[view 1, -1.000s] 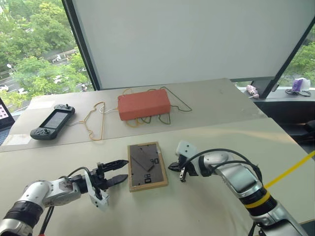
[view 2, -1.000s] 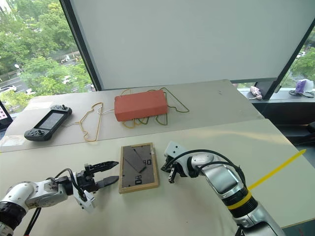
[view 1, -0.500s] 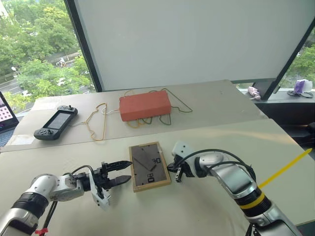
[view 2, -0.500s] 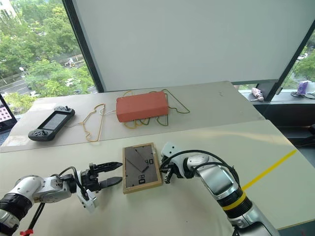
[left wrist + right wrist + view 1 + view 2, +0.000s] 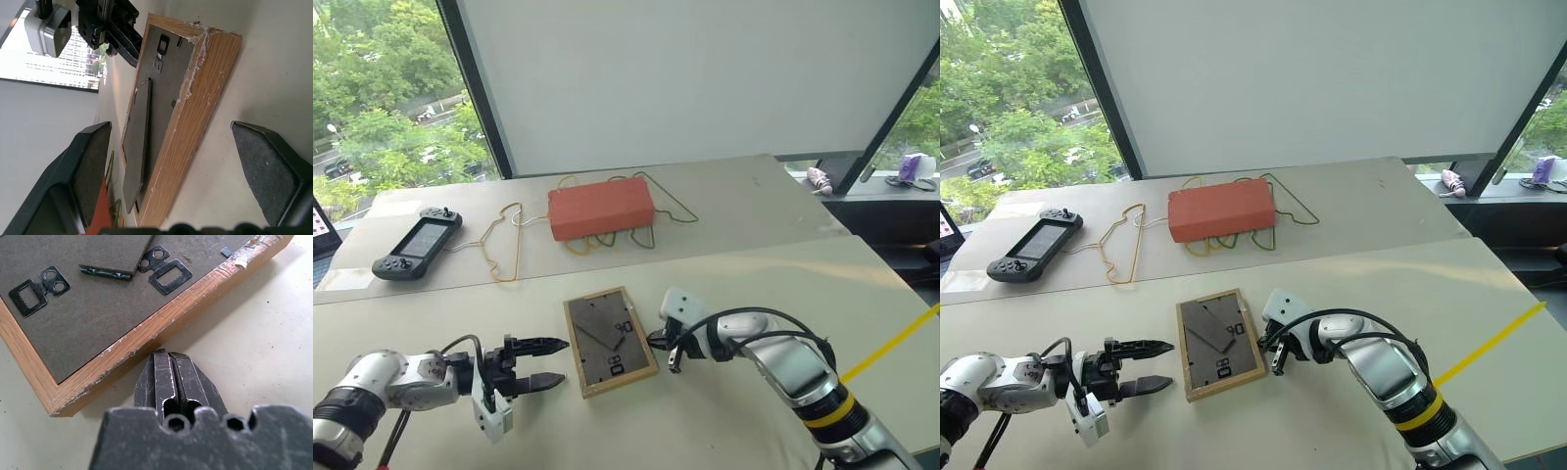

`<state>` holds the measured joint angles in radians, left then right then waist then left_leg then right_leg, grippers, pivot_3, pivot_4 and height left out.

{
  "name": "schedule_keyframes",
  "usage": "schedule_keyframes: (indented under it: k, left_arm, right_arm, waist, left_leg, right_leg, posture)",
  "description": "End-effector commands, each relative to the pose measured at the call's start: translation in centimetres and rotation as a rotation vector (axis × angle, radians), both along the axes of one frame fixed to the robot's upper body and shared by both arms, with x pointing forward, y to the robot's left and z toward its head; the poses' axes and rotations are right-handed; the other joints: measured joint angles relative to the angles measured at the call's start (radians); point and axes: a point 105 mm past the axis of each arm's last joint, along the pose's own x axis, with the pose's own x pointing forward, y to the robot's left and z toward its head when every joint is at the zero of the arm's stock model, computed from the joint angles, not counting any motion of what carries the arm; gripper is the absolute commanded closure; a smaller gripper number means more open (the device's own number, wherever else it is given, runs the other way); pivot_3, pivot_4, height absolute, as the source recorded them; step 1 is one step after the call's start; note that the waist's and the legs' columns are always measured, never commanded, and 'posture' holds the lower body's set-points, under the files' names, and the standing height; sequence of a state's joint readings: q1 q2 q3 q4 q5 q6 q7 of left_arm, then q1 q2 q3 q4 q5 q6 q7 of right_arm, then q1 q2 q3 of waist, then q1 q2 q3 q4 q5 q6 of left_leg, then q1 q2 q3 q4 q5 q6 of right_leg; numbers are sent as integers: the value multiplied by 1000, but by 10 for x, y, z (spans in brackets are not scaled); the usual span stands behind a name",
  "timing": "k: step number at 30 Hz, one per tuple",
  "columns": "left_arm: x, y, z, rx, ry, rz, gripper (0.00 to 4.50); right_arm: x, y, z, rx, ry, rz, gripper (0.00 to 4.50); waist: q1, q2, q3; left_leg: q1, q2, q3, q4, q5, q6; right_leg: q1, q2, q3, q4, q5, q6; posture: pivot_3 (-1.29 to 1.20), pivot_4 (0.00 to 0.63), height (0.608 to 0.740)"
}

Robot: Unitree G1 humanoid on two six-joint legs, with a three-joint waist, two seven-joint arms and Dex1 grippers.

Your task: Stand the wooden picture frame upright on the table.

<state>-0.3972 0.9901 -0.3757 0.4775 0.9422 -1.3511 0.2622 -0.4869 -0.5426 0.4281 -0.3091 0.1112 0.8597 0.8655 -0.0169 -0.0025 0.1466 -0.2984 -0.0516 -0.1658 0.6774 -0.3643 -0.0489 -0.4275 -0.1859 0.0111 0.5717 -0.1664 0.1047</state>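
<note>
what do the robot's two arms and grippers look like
Both arms are silver-grey metal with black joints and loose black cables. The right arm carries a yellow band near the forearm; the left arm has a red cable by its base. The left gripper and right gripper have black fingers and white wrist housings.

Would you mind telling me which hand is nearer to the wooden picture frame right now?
The right hand: shut, its tip is at the wooden picture frame's right edge. The left hand is open, a short way off the frame's left side, facing it.
</note>
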Motion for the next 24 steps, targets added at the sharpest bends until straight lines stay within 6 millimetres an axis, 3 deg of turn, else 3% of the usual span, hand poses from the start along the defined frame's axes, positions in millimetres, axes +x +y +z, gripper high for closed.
schedule_keyframes:
  k: [1, 11, 15, 18, 24]
  left_arm:
    - [3, -11, -2, 15, -2, -24, 253]
    - [3, -23, -4, -7, 8, -53, 253]
    - [0, -24, 0, -37, 13, -64, 253]
    - [-1, -21, -4, -18, 32, -60, 985]
    - [-2, -20, -6, -4, 36, -58, 3003]
  right_arm:
    - [-29, 20, -16, -9, 124, 103, 4500]
    - [-21, 34, -10, 18, 120, 62, 4500]
    - [-20, 29, -12, 12, 126, 45, 4500]
    - [-18, 20, -16, -8, 127, 23, 4500]
    - [-4, 2, -14, -15, 102, -47, 4500]
  waist:
    - [-2, 0, 0]
    - [-5, 0, 0]
    - [-11, 0, 0]
    - [-15, 0, 0]
    - [-10, 0, 0]
  left_leg:
    - [0, 0, 0, 0, 0, 0]
    - [2, 0, 0, 1, 0, 0]
    - [2, 1, 0, 1, 0, 0]
    - [2, 1, 0, 1, 0, 0]
    - [1, 1, 0, 1, 0, 0]
  right_leg:
    - [0, 0, 0, 0, 0, 0]
    - [1, 0, 0, 3, 0, 0]
    - [0, 0, 0, 4, 0, 0]
    - [0, 1, 0, 5, 0, 0]
    - [0, 0, 0, 3, 0, 0]
  posture:
    - [0, 150, 740]
    - [0, 150, 740]
    - [0, 150, 740]
    - [0, 150, 740]
    - [0, 150, 740]
